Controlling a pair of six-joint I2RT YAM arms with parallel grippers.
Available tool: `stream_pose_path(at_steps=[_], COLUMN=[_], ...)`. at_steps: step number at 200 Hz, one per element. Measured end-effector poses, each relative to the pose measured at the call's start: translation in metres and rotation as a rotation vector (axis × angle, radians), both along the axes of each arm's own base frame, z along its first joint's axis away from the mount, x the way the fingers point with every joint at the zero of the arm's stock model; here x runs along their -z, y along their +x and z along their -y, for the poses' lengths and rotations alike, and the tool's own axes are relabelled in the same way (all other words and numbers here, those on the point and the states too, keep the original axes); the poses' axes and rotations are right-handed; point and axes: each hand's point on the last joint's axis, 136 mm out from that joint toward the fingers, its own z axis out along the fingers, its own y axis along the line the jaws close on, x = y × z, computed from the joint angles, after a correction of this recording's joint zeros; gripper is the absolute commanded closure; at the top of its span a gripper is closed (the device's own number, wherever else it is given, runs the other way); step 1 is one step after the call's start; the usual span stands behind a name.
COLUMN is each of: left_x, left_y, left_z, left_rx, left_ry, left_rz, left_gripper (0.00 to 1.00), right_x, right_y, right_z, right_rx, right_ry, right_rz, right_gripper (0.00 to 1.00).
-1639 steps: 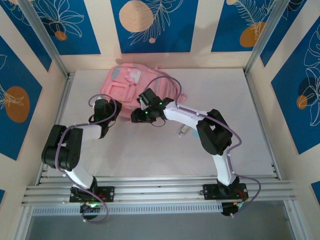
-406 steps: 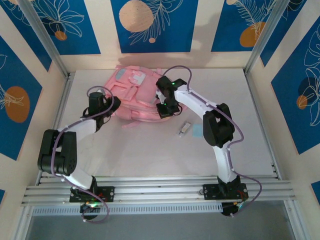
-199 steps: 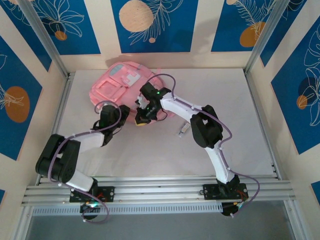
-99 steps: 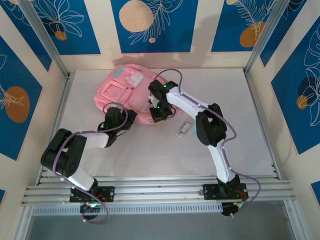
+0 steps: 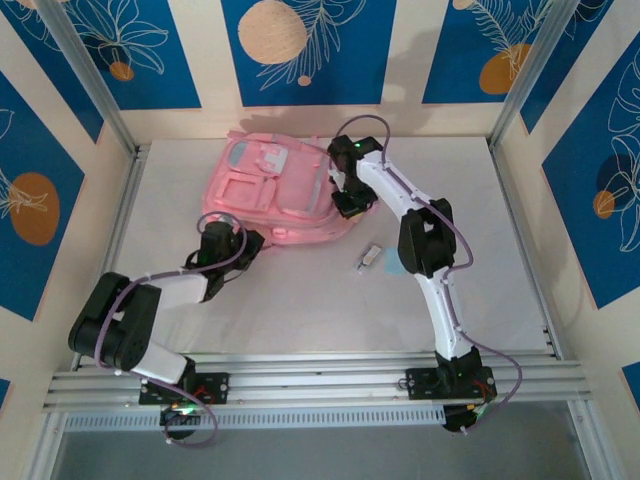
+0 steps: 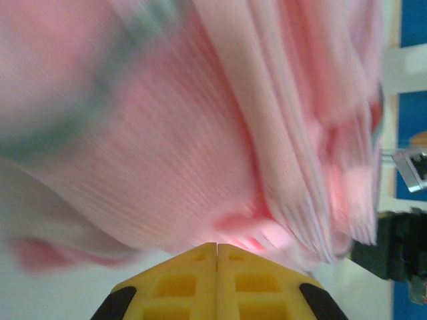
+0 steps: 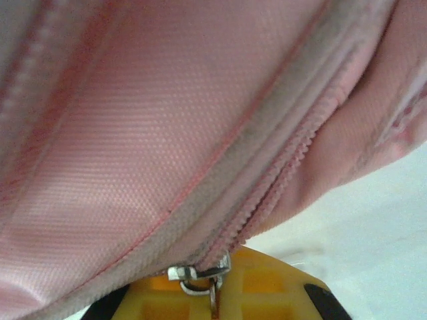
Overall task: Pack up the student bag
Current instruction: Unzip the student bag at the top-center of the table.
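The student bag (image 5: 265, 185), a soft pink backpack with pale trim, lies flat at the back of the white table, left of centre. My left gripper (image 5: 248, 241) sits at the bag's near edge. In the left wrist view its yellow fingers (image 6: 193, 280) are shut, tips (image 6: 217, 245) against blurred pink fabric (image 6: 167, 147); whether any fabric is pinched is unclear. My right gripper (image 5: 345, 198) is at the bag's right side. In the right wrist view it (image 7: 217, 277) is shut on the metal zipper pull (image 7: 213, 297) hanging from the slider (image 7: 199, 272) on the bag's zipper (image 7: 280, 173).
A small silver-white object (image 5: 370, 257) and a pale blue flat piece (image 5: 394, 265) lie on the table right of the bag, under the right arm. Metal frame posts and walls border the table on three sides. The right arm's dark end (image 6: 393, 247) sits at the bag's right side.
The right gripper has moved back and to the right along the bag's side, holding the zipper pull; the bag shifted with it. The left gripper has closed at the bag's near edge.
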Motion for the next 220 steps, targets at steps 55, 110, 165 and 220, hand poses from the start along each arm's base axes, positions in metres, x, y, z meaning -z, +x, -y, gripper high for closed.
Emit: stream_pose_path(at_steps=[55,110,165,220], left_x=[-0.014,-0.018,0.001,-0.021], left_y=[0.045,0.104,0.162,0.138], left_z=[-0.052,-0.079,-0.108,-0.122], left_rx=[-0.093,-0.154,-0.161,-0.147], left_ry=[0.159,0.266,0.252,0.248], left_rz=[0.06,0.104,0.068,0.068], left_gripper=[1.0,0.63,0.28,0.0], right_x=[0.029,0.001,-0.016,-0.03], right_y=[-0.066,-0.091,-0.066,-0.077], right_z=[-0.028,-0.141,-0.203,-0.232], right_rx=[-0.109,-0.241,-0.13,-0.05], right_ry=[0.074,0.293,0.507,0.608], right_rz=[-0.158,-0.111,-0.099,-0.17], right_gripper=[1.0,1.0,1.0,1.0])
